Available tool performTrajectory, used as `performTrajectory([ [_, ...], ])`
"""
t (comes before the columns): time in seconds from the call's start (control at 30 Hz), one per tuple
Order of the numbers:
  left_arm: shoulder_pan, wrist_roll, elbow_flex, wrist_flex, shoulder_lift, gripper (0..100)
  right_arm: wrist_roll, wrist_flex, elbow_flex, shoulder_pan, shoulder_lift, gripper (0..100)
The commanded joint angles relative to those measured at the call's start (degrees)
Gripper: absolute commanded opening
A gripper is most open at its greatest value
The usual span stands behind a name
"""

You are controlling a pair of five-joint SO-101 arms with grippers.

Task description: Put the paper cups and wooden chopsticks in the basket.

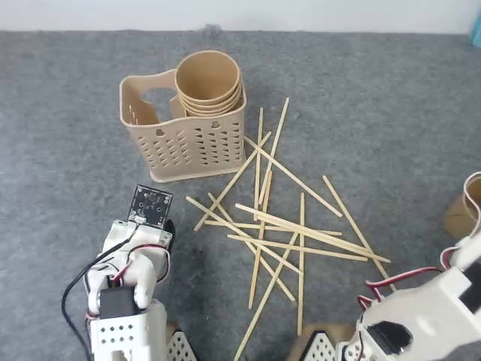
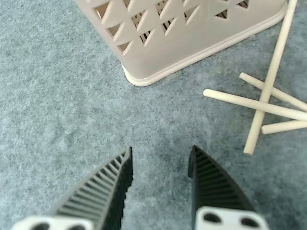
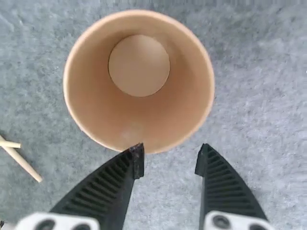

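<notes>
On fuzzy carpet (image 3: 268, 72), round paper cup (image 3: 139, 64)

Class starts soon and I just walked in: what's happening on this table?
A tidy-up is under way. A stack of cups already sits in the basket. The right gripper, open, is over a loose upright cup. The left gripper, open and empty, is over the carpet near the basket's base. The chopsticks lie scattered beside the basket.

Grey, felt-like worktop (image 1: 391, 98).
A pale wall (image 1: 225, 13) runs along its far edge, and the light is soft and even.
</notes>
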Motion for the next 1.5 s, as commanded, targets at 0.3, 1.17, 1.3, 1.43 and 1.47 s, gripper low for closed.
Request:
performTrajectory([
  [0.3,-0.5,-0.7,-0.3,-0.4,-1.2,18,-0.9,2.2,-3.8,-0.3,0.2,18.4],
  [1.17,-0.5,-0.7,-0.3,-0.4,-1.2,18,-8.1,9.5,-7.0,-2.6,5.8,0.7],
  [1.3,-0.5,-0.7,-0.3,-0.4,-1.2,18,-8.2,12.3,-12.3,-2.4,5.2,0.7],
  [1.43,-0.5,-0.7,-0.3,-0.4,-1.2,18,-8.2,12.3,-14.1,-1.3,3.0,0.7],
  [1.47,-0.5,-0.7,-0.3,-0.4,-1.2,18,-8.2,12.3,-14.1,-1.2,2.3,0.7],
])
